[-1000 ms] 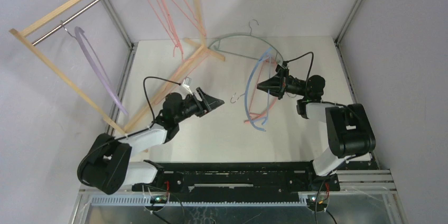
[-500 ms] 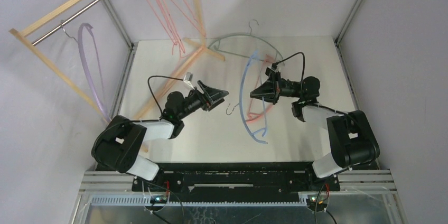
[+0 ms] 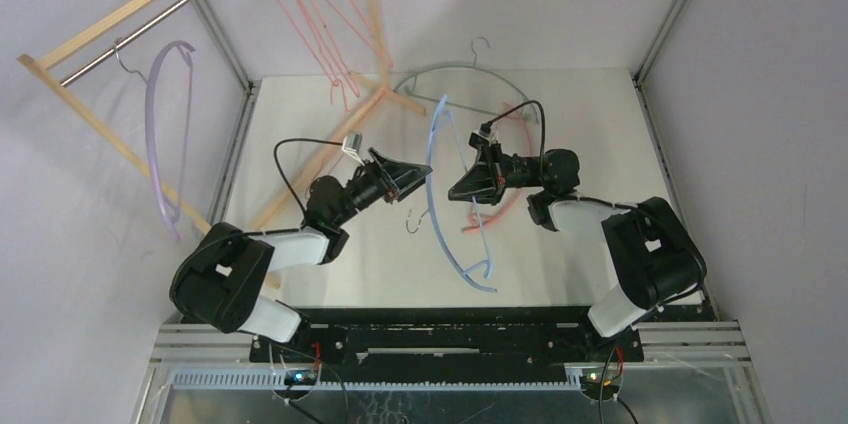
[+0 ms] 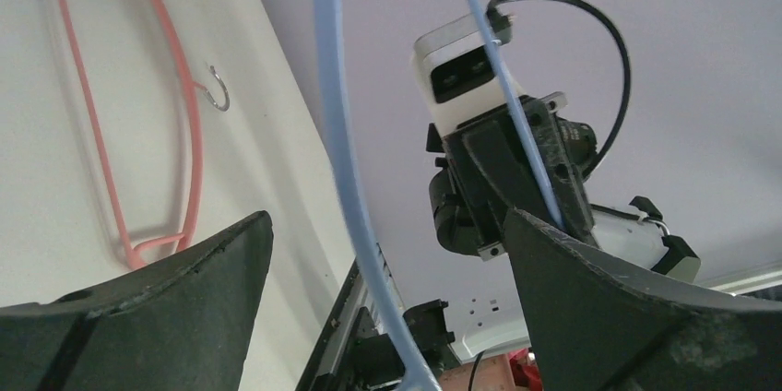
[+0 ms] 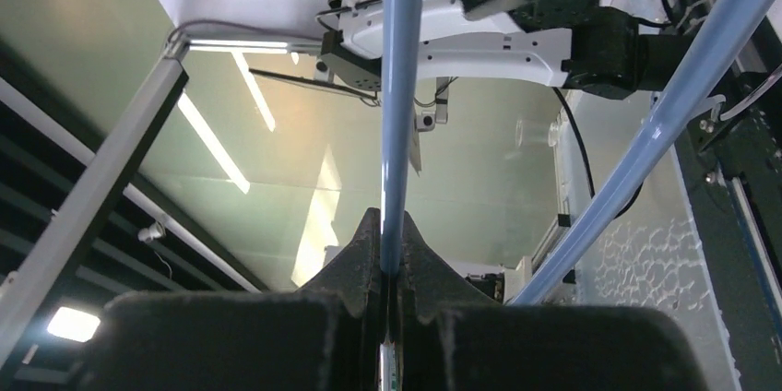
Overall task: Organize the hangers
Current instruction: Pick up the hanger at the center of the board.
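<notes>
My right gripper (image 3: pixel 458 189) is shut on the thin bar of a blue hanger (image 3: pixel 432 184) and holds it upright above the table's middle. In the right wrist view the bar (image 5: pixel 398 87) runs up from between my closed fingers (image 5: pixel 390 243). My left gripper (image 3: pixel 415 179) is open, facing the right one. The hanger's curved arm (image 4: pixel 343 179) passes between its spread fingers (image 4: pixel 387 216) without touching them. A pink hanger (image 3: pixel 505 206) lies on the table, also seen in the left wrist view (image 4: pixel 189 133). A lilac hanger (image 3: pixel 155 144) and pink-red wire hangers (image 3: pixel 320 14) hang on the rod.
A grey-green hanger (image 3: pixel 450 71) lies at the table's back edge. The wooden rack frame (image 3: pixel 330 139) with its metal rod (image 3: pixel 150 19) stands at the left, one foot crossing the table's back left. Grey walls close in both sides.
My right gripper has carried the blue hanger leftward and turned it slightly. My left gripper has risen toward it, its fingers now around the curved arm. The lilac hanger has swung on the rod.
</notes>
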Available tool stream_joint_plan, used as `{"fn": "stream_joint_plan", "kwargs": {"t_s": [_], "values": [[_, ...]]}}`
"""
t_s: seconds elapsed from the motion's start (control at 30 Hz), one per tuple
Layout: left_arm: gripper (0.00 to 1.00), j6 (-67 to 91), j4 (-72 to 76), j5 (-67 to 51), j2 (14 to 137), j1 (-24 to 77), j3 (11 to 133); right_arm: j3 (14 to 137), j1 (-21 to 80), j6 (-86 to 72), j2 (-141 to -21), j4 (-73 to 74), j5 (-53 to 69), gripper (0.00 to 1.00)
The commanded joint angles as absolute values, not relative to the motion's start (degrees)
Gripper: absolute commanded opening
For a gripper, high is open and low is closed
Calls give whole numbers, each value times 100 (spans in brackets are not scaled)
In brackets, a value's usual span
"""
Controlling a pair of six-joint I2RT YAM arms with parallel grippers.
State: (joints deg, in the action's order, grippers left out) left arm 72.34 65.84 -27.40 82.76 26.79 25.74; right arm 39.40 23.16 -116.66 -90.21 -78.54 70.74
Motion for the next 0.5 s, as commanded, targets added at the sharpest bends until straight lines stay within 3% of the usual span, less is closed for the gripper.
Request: {"fn": "stream_joint_plan", "kwargs": {"t_s": [0.0,0.43,0.47], "values": [[99,7375,7264,-2833,8448,2740,2696,4475,2599,-12890,-9064,-8446,6877,1],[99,7522,7690,-2842,8249,2958,2732,4621,3058,-12819,-9590,-8481,7030,2],[95,7530,7664,-2846,8189,2960,2738,4622,3059,-12784,-9625,-8481,7046,2]]}}
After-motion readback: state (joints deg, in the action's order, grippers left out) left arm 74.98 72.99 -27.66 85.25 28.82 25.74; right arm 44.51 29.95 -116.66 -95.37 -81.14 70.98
